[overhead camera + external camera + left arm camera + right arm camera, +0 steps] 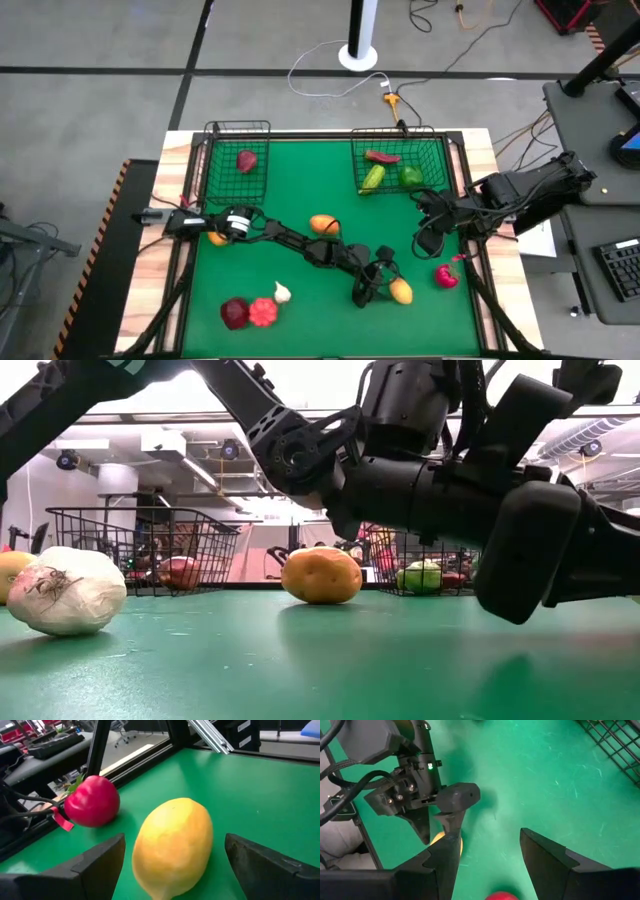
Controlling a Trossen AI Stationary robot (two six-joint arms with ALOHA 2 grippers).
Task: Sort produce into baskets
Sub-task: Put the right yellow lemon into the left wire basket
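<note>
While the yellow lemon (172, 847) lies on the green tabletop (300, 200) near the front edge, right of centre, your left hand (368, 283) sits just beside it with its fingers spread wide; in the left wrist view the lemon rests between them, and you cannot tell whether either finger touches it. A red fruit (446, 277) lies near the lemon, toward the tabletop's right edge, with open green between the two. Your right hand (432, 236) hovers above and just behind that red fruit, fingers partly open and holding nothing. An orange potato-like piece (323, 224) sits mid-table beside the left arm's reach. At the front left, a white garlic (282, 292), a red piece (262, 312) and a dark maroon piece (234, 313) cluster close together. The left basket (238, 148) at the back holds one red piece; the right basket (400, 152) holds green and red pieces. Between the baskets, the tabletop lies open. The left arm stretches diagonally from the left edge, low across the middle.
</note>
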